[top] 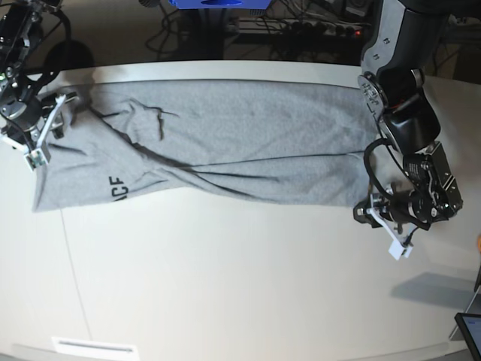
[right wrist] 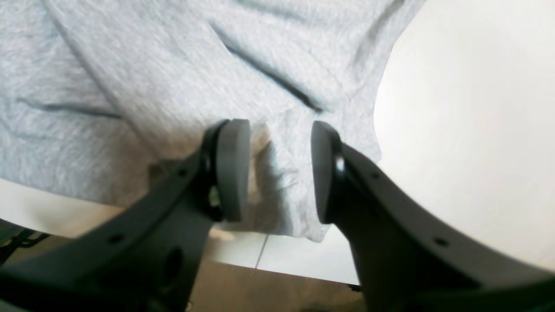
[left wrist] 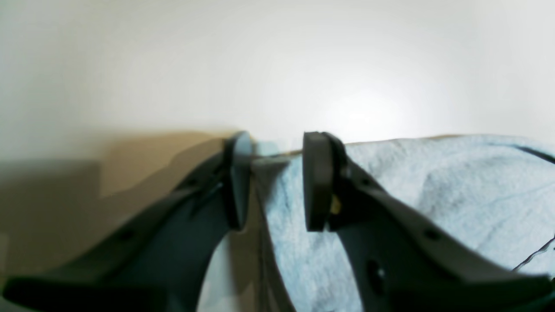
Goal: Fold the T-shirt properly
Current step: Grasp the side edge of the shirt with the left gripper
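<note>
The heather-grey T-shirt (top: 240, 143) lies as a long wrinkled band across the far half of the white table (top: 225, 286), with black letters (top: 118, 188) showing near its left end. My left gripper (top: 379, 232) is open at the shirt's right near corner. In the left wrist view its fingers (left wrist: 316, 182) straddle the cloth edge (left wrist: 433, 190), gripper (left wrist: 276, 182). My right gripper (top: 46, 131) is open at the shirt's left end. In the right wrist view the gripper (right wrist: 277, 173) has grey cloth (right wrist: 173, 78) lying between its pads.
Cables and a blue object (top: 218, 4) sit behind the table's far edge. A dark tablet corner (top: 470, 331) is at the near right. A white label strip (top: 94, 347) lies near the front left edge. The floor (right wrist: 260, 290) shows past the table edge.
</note>
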Action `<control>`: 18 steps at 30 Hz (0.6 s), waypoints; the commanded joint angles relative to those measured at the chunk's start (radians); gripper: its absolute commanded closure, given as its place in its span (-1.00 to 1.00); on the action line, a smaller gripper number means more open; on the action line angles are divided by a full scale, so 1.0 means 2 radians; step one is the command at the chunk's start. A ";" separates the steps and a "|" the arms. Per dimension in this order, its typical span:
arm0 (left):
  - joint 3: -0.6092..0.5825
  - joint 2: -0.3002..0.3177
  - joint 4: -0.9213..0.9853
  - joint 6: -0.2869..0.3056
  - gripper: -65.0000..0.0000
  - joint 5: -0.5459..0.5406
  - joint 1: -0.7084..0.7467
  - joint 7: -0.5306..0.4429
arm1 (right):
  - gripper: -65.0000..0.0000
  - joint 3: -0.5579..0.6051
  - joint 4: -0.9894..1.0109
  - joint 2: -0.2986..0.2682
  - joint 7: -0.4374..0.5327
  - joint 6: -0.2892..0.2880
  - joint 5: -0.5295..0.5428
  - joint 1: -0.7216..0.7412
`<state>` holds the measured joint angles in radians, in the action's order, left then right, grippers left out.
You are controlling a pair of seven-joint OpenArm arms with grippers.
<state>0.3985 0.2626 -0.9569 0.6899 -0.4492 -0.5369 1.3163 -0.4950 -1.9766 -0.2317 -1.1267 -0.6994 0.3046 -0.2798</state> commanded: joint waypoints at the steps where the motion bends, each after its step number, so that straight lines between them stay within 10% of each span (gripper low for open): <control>1: -0.002 0.006 -0.007 0.004 0.42 -0.009 -0.015 -0.006 | 0.33 -0.002 -0.006 -0.007 0.007 0.001 0.001 0.003; 18: 0.003 0.016 0.031 -0.024 0.42 -0.011 -0.017 -0.036 | 0.33 -0.003 -0.006 -0.007 0.007 0.001 0.001 -0.003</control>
<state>0.4034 0.2802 -0.8768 0.6403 -0.4534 -0.5381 1.2560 -0.4950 -1.9762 -0.2314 -1.1271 -0.6994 0.3046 -0.2913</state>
